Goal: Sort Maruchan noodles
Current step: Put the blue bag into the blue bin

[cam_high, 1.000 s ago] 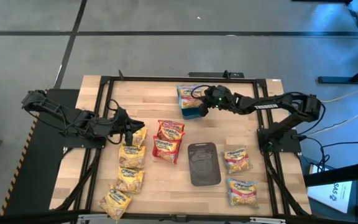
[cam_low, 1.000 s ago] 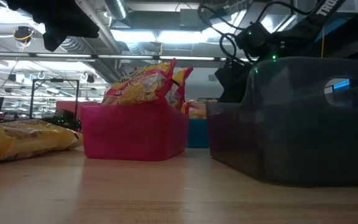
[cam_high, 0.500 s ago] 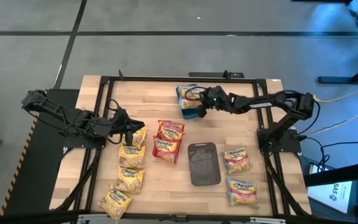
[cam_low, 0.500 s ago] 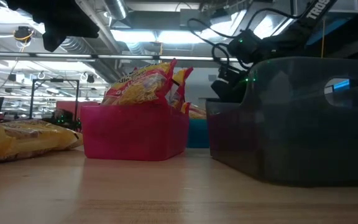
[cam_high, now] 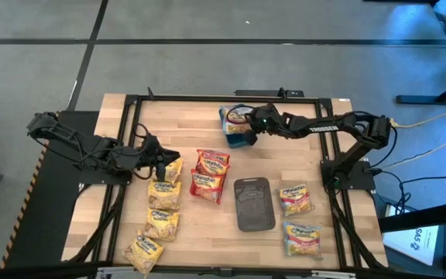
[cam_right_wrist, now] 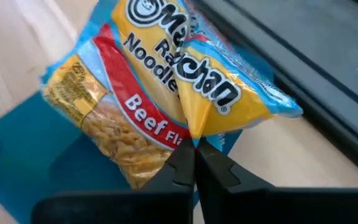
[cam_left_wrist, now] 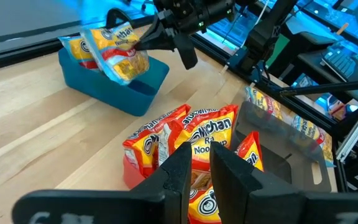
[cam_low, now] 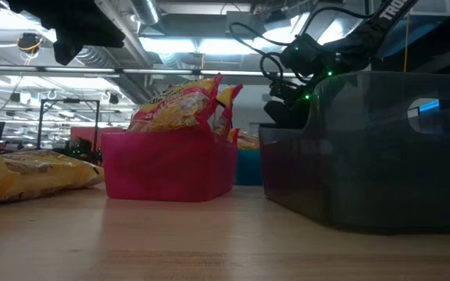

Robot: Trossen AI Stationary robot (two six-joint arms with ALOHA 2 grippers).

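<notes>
My right gripper reaches across the far middle of the table and is shut on a blue-and-yellow beef packet over the teal tray. A second packet stands in that tray behind it. My left gripper waits, slightly open, above the yellow packets at the table's left. Red packets stand on edge in the pink tray. The grey tray lies near the middle. Two blue-and-pink packets lie flat on the right. My right gripper pinches the beef packet by a pointed corner of its crimped edge between the two fingers. The fingers come in at a slant from the table's right side. The packet hangs tilted ahead of them, its lower end down inside the teal tray.
Several yellow packets run toward the near left corner. A dark metal frame borders the wooden table. Bare wood lies between the teal tray and my left gripper. The room's benches and lights show beyond the table in the low view.
My right gripper has dipped a little and has kept the beef packet over the teal tray. It has stayed shut on the packet.
</notes>
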